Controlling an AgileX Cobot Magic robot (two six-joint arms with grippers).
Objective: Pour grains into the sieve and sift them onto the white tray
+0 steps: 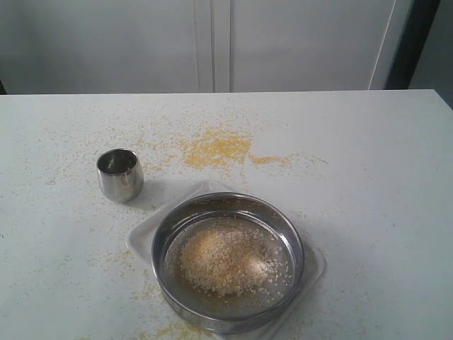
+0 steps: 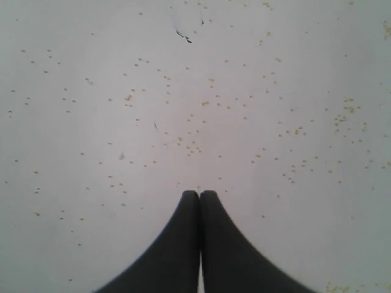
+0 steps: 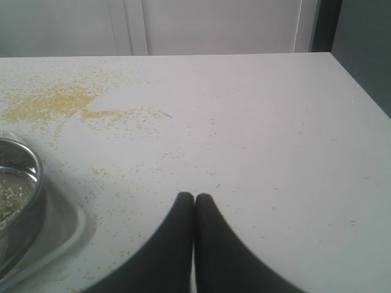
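Grains (image 1: 225,263) lay heaped in the sieve (image 1: 233,205) on the white tray (image 1: 144,238); your left end effector (image 2: 200,194) and right end effector (image 3: 194,196), closed and empty, could tip it, spilling more.

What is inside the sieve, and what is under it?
Inside the sieve lies a heap of grains. Under it sits the white tray; only its corners show, so anything sifted onto it is hidden.

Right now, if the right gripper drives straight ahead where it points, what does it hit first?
Nothing stands in that line: the shut right gripper points over grain-flecked white tabletop; the round steel sieve sits off to one side. If angled down, it likely meets the tabletop first.
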